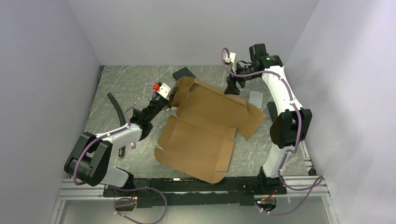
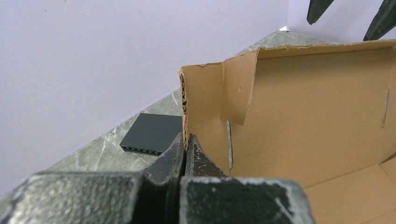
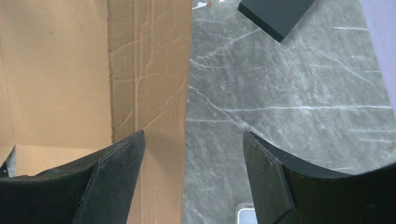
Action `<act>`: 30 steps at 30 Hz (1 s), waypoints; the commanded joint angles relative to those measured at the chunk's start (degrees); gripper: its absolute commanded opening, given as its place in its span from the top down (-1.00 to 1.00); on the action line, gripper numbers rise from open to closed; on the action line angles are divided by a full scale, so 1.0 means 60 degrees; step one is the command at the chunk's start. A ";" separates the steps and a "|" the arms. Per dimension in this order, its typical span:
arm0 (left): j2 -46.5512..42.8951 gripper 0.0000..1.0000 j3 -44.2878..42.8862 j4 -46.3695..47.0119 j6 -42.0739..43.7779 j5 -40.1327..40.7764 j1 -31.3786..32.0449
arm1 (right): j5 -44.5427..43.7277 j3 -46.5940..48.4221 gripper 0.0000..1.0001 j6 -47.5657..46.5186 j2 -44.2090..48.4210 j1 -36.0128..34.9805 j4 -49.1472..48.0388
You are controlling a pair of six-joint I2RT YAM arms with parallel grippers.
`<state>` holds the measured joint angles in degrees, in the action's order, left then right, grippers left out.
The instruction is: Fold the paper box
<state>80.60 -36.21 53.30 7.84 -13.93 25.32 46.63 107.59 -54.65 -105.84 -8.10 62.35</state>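
Observation:
The paper box, brown cardboard, lies half unfolded in the middle of the table, its far panel raised. My left gripper is at that panel's left end. In the left wrist view its jaws are shut on the upright corrugated edge of the box. My right gripper hangs above the far right edge of the box. Its wrist view shows it open, the creased flap edge below and between the fingers, touching neither. The right fingertips show at the top of the left wrist view.
A flat black slab lies on the marble table behind the box, also seen as the slab. A small translucent container sits right of the box. A black hose curves by the left arm. Walls close in on three sides.

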 commanded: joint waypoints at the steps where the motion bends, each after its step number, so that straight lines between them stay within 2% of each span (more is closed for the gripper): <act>1: -0.0289 1.00 0.0006 0.0592 0.0128 -0.0124 0.0042 | -0.0201 -0.0006 -0.64 0.0895 0.0910 -0.0072 -0.0277; 4: -0.0279 1.00 0.0043 0.0637 0.0074 -0.0174 0.0042 | -0.0167 -0.0534 -0.90 0.1395 0.1810 -0.0106 -0.1099; 7: -0.0318 1.00 0.0041 0.0617 0.0063 -0.0211 0.0042 | -0.0124 -0.0681 -0.97 0.1281 0.2109 -0.0338 -0.0992; 10: -0.0399 1.00 0.0078 0.0590 0.0035 -0.0245 0.0042 | -0.0469 -0.0913 -0.97 0.1086 0.2097 -0.0715 -0.0743; 15: -0.0572 1.00 0.0158 0.0522 0.0031 -0.0234 0.0031 | -0.1706 -0.1858 -0.95 0.1451 0.2394 -0.1154 -0.1911; 23: -0.0703 1.00 0.0189 0.0415 -0.0025 -0.0219 0.0042 | -0.3329 -0.2525 -0.83 0.1619 0.2378 -0.1197 -0.3277; 24: -0.0692 1.00 0.0189 0.0418 -0.0053 -0.0226 0.0042 | -0.3326 -0.2586 -0.77 0.1596 0.2380 -0.1199 -0.3309; 25: -0.0676 1.00 0.0189 0.0431 -0.0082 -0.0229 0.0042 | -0.3327 -0.2705 -0.61 0.1556 0.2374 -0.1219 -0.3361; 27: -0.0649 1.00 0.0176 0.0437 -0.0148 -0.0201 0.0042 | -0.3460 -0.3014 -0.15 0.1489 0.2454 -0.1281 -0.3592; 30: -0.0630 1.00 0.0200 0.0408 -0.0333 -0.0059 0.0042 | -0.3953 -0.3722 0.68 0.1368 0.2852 -0.1470 -0.4343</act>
<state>78.15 -35.05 53.28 7.22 -14.31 25.34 27.27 89.34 -46.00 -92.53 -15.64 43.38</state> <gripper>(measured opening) 0.014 0.356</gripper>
